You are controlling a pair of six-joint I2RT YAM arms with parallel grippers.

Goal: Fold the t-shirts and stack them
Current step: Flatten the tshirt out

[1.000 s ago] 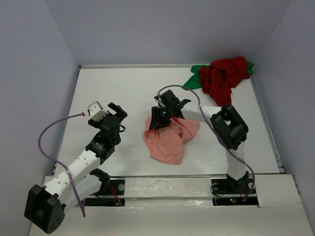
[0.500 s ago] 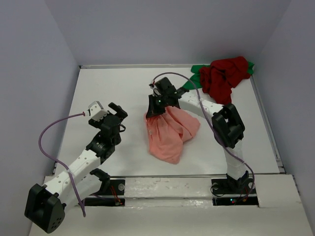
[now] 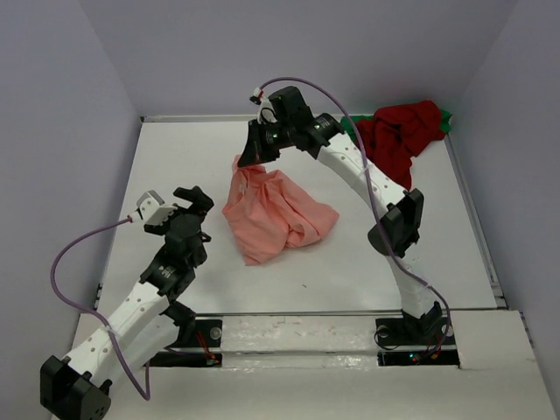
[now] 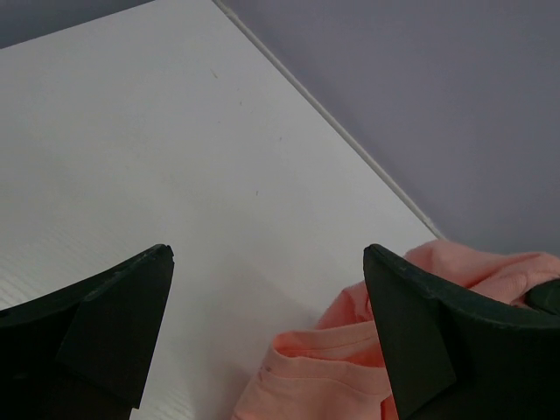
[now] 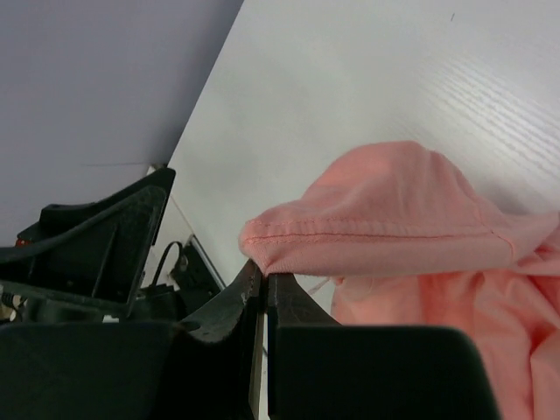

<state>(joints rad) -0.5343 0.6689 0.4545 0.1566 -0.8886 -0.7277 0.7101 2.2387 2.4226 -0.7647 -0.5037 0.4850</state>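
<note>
The salmon-pink t-shirt [image 3: 276,214] lies crumpled mid-table, its top edge lifted. My right gripper [image 3: 248,159] is shut on a hemmed edge of it [image 5: 367,236] and holds that edge up at the far centre. The shirt also shows in the left wrist view [image 4: 350,376]. My left gripper [image 3: 191,203] is open and empty, just left of the shirt, above the table. The dark red t-shirt [image 3: 398,136] lies bunched at the far right corner on top of the bright green t-shirt [image 3: 350,127], of which only edges show.
The white table [image 3: 175,166] is walled by grey panels on three sides. A raised strip [image 3: 297,328] at the near edge carries both arm bases. The left arm's purple cable [image 3: 66,271] loops out to the left.
My right gripper has moved far and left, lifting and dragging the salmon-pink shirt with it. My left arm has barely moved.
</note>
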